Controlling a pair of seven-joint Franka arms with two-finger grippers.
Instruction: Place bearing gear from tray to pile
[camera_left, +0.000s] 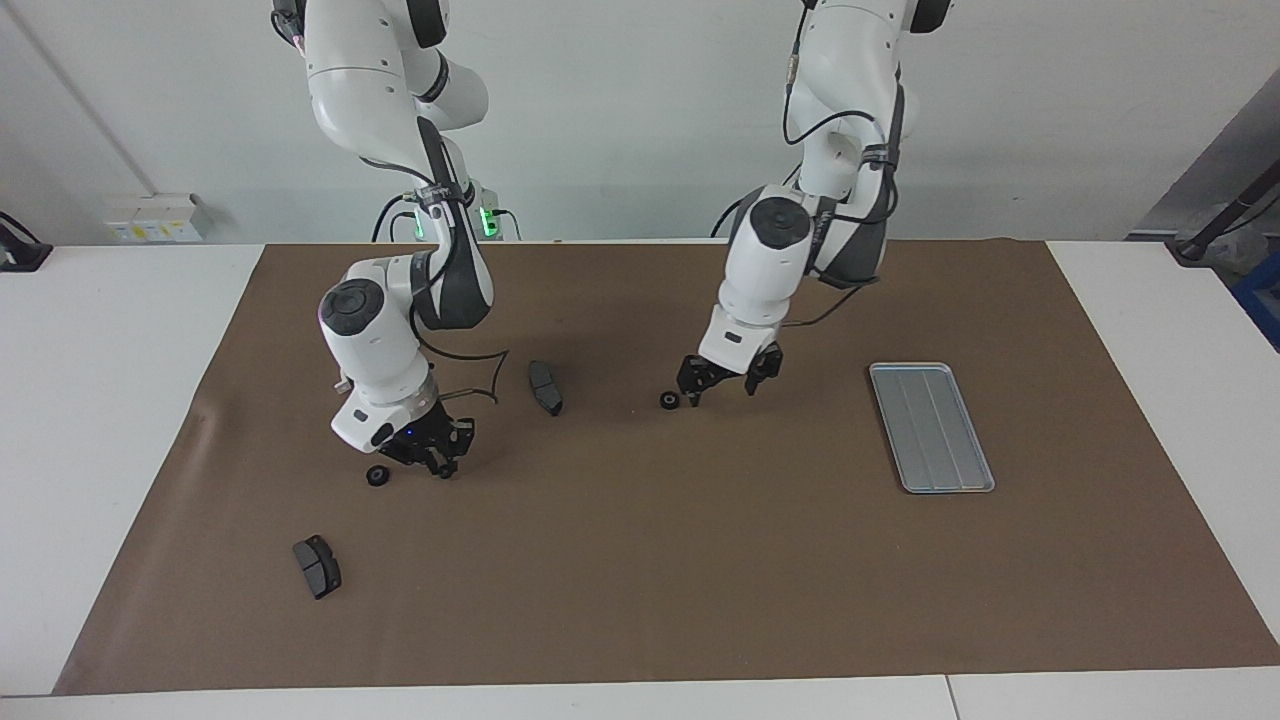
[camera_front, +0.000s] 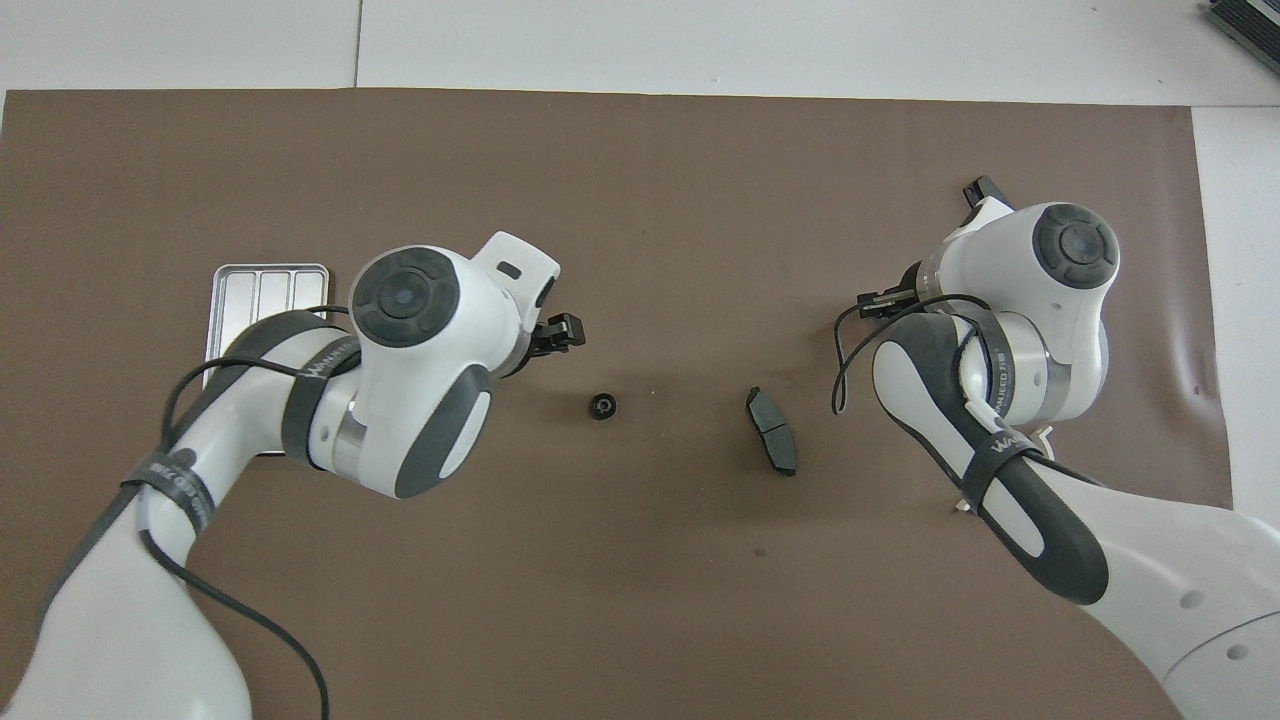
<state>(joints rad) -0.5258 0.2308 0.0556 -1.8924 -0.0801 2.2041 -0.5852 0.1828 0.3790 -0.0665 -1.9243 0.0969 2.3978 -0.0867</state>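
Observation:
A small black bearing gear (camera_left: 668, 400) (camera_front: 601, 407) lies free on the brown mat, between the tray and a dark brake pad (camera_left: 545, 387) (camera_front: 771, 445). My left gripper (camera_left: 722, 391) (camera_front: 558, 335) hangs open just beside that gear on the tray side, holding nothing. The silver ridged tray (camera_left: 931, 428) (camera_front: 262, 285) sits empty toward the left arm's end, partly covered by my left arm in the overhead view. My right gripper (camera_left: 438, 464) is low over the mat beside a second black gear (camera_left: 377, 475), apart from it.
Another brake pad (camera_left: 317, 566) lies farther from the robots than the second gear, at the right arm's end. A sliver of the white bracket (camera_front: 1043, 434) shows under my right arm. The brown mat (camera_left: 700, 580) covers the table's middle.

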